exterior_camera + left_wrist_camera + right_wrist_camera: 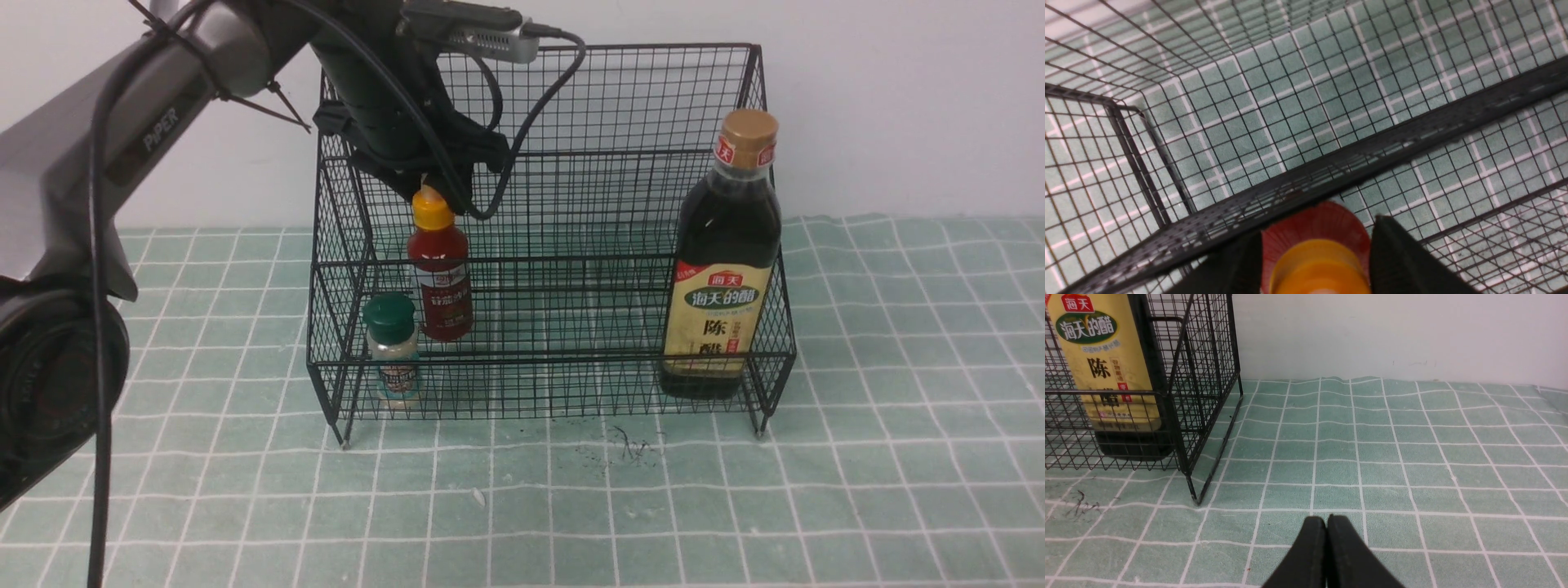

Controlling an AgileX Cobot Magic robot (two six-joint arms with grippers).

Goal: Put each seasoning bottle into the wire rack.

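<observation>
Three bottles inside wire rack [571, 245]; my left hand [1316, 261] straddles red sauce bottle [439, 278] cap, grip uncertain; I'd open wide, lift straight.

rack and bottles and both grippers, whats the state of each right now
wire rack: upright on the cloth, holds all three bottles
vinegar bottle: upright, lower tier, capped
green-lid shaker: upright, lower tier
red sauce bottle: upright, upper tier
left gripper: around the red bottle's cap
right gripper: shut, empty

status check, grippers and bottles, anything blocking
Left gripper astride red sauce bottle cap in wire rack, grip unclear. Right gripper shut, empty. Vinegar bottle and shaker racked. Nothing blocking.
</observation>
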